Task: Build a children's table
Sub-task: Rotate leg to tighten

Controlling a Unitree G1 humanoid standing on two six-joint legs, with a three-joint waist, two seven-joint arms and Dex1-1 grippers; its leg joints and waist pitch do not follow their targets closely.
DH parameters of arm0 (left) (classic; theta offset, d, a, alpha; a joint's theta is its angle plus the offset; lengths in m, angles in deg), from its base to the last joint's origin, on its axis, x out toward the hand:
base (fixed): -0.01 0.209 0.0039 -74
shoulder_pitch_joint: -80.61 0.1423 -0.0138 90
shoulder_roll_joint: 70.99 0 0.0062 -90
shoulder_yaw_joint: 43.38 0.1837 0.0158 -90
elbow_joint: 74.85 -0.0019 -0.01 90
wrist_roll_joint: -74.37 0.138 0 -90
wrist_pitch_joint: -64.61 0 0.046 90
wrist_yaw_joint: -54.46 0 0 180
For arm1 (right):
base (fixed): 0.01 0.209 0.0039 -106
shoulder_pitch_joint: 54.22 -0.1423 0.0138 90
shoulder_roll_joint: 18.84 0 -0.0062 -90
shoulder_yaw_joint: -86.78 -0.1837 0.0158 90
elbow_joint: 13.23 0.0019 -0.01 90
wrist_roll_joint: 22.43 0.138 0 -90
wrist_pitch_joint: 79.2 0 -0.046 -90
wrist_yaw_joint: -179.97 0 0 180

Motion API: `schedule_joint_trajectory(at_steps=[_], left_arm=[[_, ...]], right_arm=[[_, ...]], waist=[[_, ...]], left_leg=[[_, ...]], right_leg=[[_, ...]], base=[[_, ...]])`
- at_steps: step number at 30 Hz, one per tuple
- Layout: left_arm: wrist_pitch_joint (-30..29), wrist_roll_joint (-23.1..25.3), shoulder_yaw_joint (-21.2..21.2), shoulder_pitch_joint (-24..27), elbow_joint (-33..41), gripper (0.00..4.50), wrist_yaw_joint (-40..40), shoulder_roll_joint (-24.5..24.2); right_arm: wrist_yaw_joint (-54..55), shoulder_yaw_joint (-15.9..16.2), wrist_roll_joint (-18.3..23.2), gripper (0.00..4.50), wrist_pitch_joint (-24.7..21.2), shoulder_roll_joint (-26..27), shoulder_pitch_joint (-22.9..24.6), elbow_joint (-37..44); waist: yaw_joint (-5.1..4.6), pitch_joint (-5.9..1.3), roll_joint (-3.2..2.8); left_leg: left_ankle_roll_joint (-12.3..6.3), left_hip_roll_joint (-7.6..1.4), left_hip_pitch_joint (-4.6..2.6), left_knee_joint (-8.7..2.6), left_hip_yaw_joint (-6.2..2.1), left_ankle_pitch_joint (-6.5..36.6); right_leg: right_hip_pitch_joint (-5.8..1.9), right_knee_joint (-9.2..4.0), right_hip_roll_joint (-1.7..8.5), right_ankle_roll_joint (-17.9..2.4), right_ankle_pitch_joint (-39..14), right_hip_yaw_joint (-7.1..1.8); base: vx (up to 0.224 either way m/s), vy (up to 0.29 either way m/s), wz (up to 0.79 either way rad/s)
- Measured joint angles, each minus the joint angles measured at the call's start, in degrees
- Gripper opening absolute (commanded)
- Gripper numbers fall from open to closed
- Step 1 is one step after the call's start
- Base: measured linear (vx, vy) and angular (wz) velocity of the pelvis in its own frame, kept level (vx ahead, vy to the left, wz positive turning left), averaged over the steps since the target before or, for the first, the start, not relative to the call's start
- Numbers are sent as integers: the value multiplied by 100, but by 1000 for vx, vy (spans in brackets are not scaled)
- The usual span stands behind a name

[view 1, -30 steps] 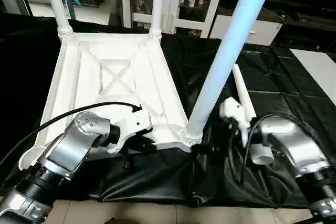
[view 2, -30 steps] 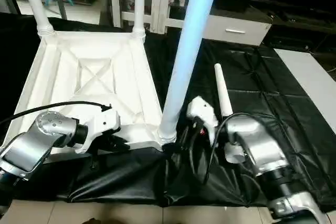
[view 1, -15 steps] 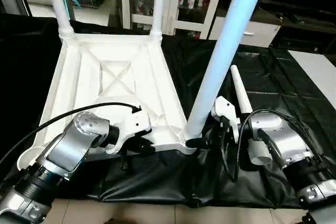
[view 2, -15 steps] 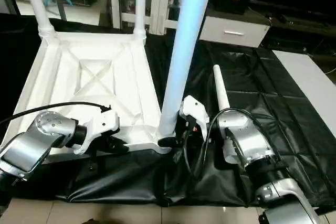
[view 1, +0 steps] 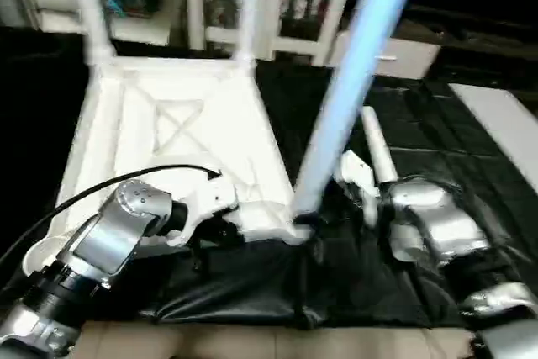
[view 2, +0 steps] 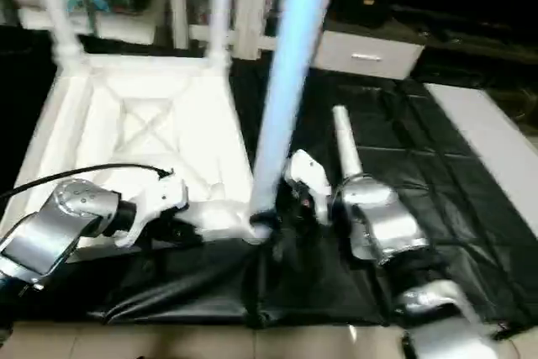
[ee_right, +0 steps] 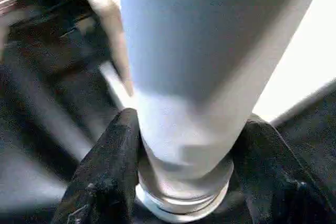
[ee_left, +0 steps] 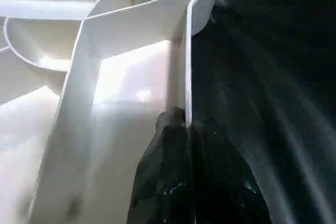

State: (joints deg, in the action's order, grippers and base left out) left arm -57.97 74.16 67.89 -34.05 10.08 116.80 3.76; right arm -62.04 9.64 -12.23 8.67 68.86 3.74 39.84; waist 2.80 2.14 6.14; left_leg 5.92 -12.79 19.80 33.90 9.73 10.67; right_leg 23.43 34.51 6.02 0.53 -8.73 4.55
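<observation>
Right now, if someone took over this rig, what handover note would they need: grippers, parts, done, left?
Left gripper: shut on the near rim of the upside-down tabletop, steadying it.
Right gripper: fingers on either side of the near-right leg just above its socket, shut on it.
Done: three legs stand in their sockets, the two far ones and the near-right one.
Left: the fourth leg lies on the black cloth beside the right arm; the near-left socket has no leg. Whether the near-right leg is screwed tight cannot be told.
</observation>
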Motion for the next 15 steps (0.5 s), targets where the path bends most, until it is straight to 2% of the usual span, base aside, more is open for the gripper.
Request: schedule_joint_trajectory(at_steps=[4,7,9,10,11,12,13,14,15], left_arm=[[-359,56,-117,-71,-160,0,-512,377],[-668,167,-225,-219,-421,0,-1011,767],[-876,243,-344,-373,-662,0,-1499,1094],[-944,244,-374,-415,-723,0,-1655,1197],[-1000,289,-411,-457,-807,0,-1895,1345],[-1034,315,-444,-532,-953,0,-2097,1514],[-1036,358,-473,-635,-1147,0,-2363,1719],[-1037,455,-457,-752,-1327,0,-2611,1933],[-1013,517,-467,-832,-1459,0,-2837,2097]], right_arm=[[849,-196,-84,210,-170,368,-13,-174],[1783,-343,-206,209,-245,763,-109,-389],[2795,-459,-335,209,-295,1100,-256,-608],[3122,-481,-364,209,-304,1228,-287,-683],[3569,-558,-396,209,-333,1400,-365,-804],[3965,-642,-395,209,-339,1534,-423,-905],[4428,-802,-379,209,-337,1741,-465,-1045],[4844,-947,-383,209,-329,1856,-502,-1131],[5156,-1031,-419,208,-243,1962,-598,-1265]], waist=[[-125,-2,-4],[-210,-2,-58],[-315,11,-104],[-357,27,-133],[-401,57,-193],[-388,87,-221],[-344,115,-203],[-247,123,-79],[-159,109,64]], left_leg=[[-1,1,1,4,-31,0],[-2,1,-12,6,-121,1],[-2,-3,-20,5,-178,1],[-3,-9,-23,2,-219,2],[-3,-17,-25,-12,-277,3],[-3,-23,-12,-29,-277,3],[-3,-19,-18,-31,-236,3],[-3,-29,-59,-34,-70,2],[0,-6,-139,65,23,18]], right_leg=[[-14,-50,-9,2,-2,23],[-58,-160,-16,3,-3,124],[-88,-254,-6,1,-4,223],[-125,-314,12,0,-4,306],[-184,-371,30,-18,-16,416],[-197,-271,32,-61,-62,423],[-191,-45,39,-169,-187,379],[-182,242,40,-177,-284,195],[-85,319,22,-62,-302,47]], base=[[-53,4,-3],[-52,17,-8],[-57,29,-13],[-63,34,-15],[-87,30,-8],[-95,-15,10],[-95,-15,10],[-6,-99,26],[39,-91,8]])
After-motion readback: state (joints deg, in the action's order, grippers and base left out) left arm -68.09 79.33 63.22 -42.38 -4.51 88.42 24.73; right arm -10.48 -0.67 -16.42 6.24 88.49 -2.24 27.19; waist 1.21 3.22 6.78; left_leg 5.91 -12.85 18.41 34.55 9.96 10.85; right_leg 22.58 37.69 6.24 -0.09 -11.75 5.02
